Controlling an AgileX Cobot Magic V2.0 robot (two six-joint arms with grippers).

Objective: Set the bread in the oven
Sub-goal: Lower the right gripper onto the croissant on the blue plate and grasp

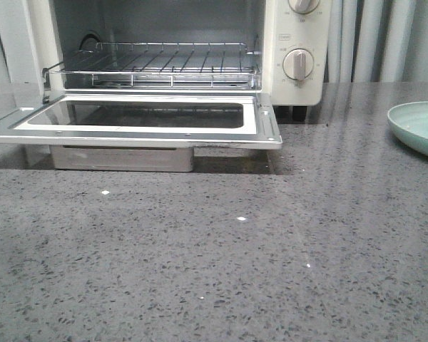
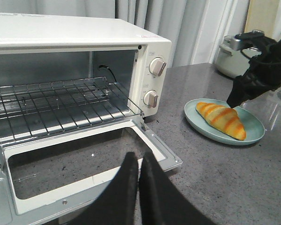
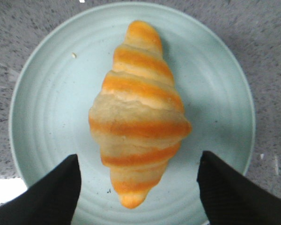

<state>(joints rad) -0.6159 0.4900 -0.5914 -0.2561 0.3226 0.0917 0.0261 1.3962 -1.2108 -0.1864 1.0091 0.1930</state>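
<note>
On one plate [image 3: 47, 108] lies one bread [image 3: 138, 110]; right hand [image 3: 138, 187] apart, left hand [image 2: 136, 180] together.

Orange and pale cream stripes are seen banding the golden bread [image 3: 138, 117], set against a pale mint-green plate [image 3: 215, 79]; a dark grey counter [image 1: 221, 263] flecked with black and white is shown; the oven [image 2: 84, 35] is finished in cream-white, and black is worn by the right pincer [image 3: 138, 190]
</note>
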